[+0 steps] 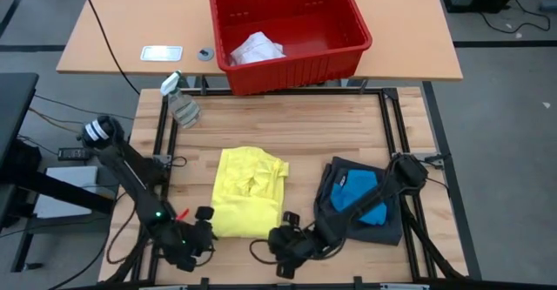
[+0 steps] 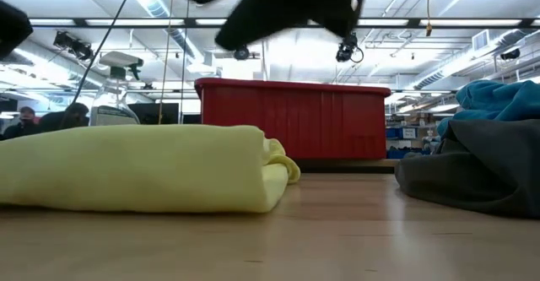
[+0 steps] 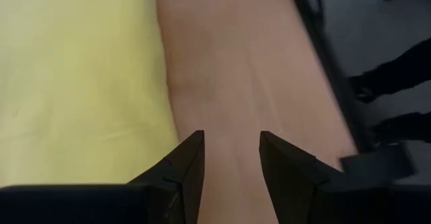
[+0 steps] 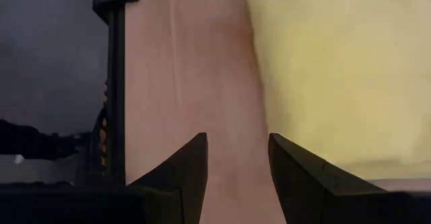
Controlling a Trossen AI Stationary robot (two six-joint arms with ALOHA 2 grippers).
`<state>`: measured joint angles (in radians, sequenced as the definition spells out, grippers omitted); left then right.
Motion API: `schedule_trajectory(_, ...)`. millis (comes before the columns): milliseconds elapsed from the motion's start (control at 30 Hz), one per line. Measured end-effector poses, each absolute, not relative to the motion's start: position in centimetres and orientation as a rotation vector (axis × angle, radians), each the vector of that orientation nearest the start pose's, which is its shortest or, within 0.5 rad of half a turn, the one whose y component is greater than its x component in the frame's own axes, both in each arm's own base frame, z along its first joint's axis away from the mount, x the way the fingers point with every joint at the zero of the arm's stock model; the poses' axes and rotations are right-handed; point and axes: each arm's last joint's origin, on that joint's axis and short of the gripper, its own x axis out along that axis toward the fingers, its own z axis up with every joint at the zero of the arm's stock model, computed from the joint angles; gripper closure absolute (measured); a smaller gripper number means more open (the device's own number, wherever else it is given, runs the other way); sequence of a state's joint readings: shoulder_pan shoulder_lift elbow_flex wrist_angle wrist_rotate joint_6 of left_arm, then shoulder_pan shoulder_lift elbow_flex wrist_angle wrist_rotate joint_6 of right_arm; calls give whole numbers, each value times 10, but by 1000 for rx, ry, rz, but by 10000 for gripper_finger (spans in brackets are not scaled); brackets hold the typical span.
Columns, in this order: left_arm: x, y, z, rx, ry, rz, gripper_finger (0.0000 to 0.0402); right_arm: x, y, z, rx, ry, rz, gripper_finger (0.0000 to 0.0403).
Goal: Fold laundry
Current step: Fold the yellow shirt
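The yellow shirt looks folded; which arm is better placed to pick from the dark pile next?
Right, probably. The right tool hangs open between the yellow shirt and the dark pile; the left tool is open beyond the shirt's left side.

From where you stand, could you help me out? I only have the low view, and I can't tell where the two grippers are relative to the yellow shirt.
Observer: Both sit at the near edge of the table. The left gripper is just off the left near corner of the yellow shirt, and the right gripper is off its right near corner.
Operator: Thank you. Are they holding the cloth?
Observer: No. In both wrist views the fingers stand apart over bare wood, with the shirt beside them.
Operator: And what is inside the red basket?
Observer: The red basket holds one crumpled white piece.
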<state>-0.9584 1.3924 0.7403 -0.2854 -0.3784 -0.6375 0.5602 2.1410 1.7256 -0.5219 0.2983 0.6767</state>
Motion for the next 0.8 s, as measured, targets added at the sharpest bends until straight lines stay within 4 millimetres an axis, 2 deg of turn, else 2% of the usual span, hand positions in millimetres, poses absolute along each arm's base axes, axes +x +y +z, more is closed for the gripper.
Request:
schedule_trajectory(100,160,-210,175,29,894,-251,255,396,244,187,263,856,-68,241)
schedule_trajectory(267,165,-209,157,86,938,-192,255,393,235,164,270,839,-90,241)
schedule_trajectory(400,172,-205,146,109,974,-137,255,398,219,157,259,844,-134,241)
schedule_trajectory(633,189,-196,132,46,1007,-33,256,409,195,153,222,860,-126,247)
schedule_trajectory(733,191,-196,127,33,1009,-1,267,408,187,144,268,912,-85,266)
schedule_trajectory(800,192,-197,124,5,1002,18,285,407,183,137,341,944,-61,295)
